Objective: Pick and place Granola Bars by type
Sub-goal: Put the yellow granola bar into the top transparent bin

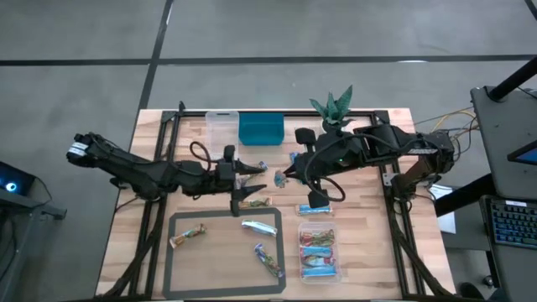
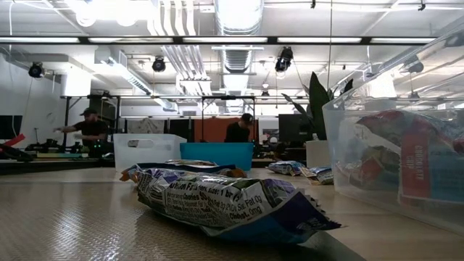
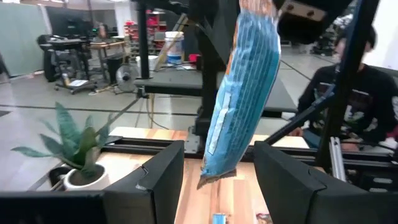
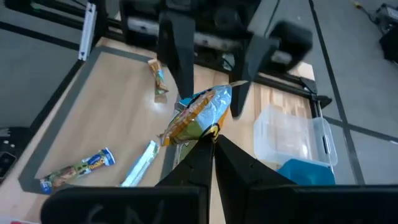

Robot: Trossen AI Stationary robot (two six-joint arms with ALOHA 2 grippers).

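Bar, blue wrapper, hanging on end in mid-air just above table centre, at 12 o'clock of the taped frame. Pinched at its upper end by right gripper, clenched tight on the crimped seam. Lower end dangling between the fingers of left gripper, which stand released and apart, clear wrapper showing on both sides, no contact. Left gripper at 9 o'clock of the bar, right gripper at 3 o'clock, the two facing each other.

Probably a hand-over from right to left. To do it well: hold the right arm steady so the bar stops swinging; bring the left fingers level with the bar's middle, not its limp tail; close on the flat faces rather than the edges; loosen the right only once the left has bitten. Wrapper slick and soft, so expect slipping or folding under a shallow pinch.

Farther out: loose bars inside the frame at 6 o'clock; tub with sorted bars at 4 o'clock; bin and empty tub at 12 o'clock; plant at 1 o'clock.

Writing: red label in the near tub, low view, apparently reading "CHOCOLATE". Dense print on the nearest wrapper there, not legible. No lettering readable on the held bar.
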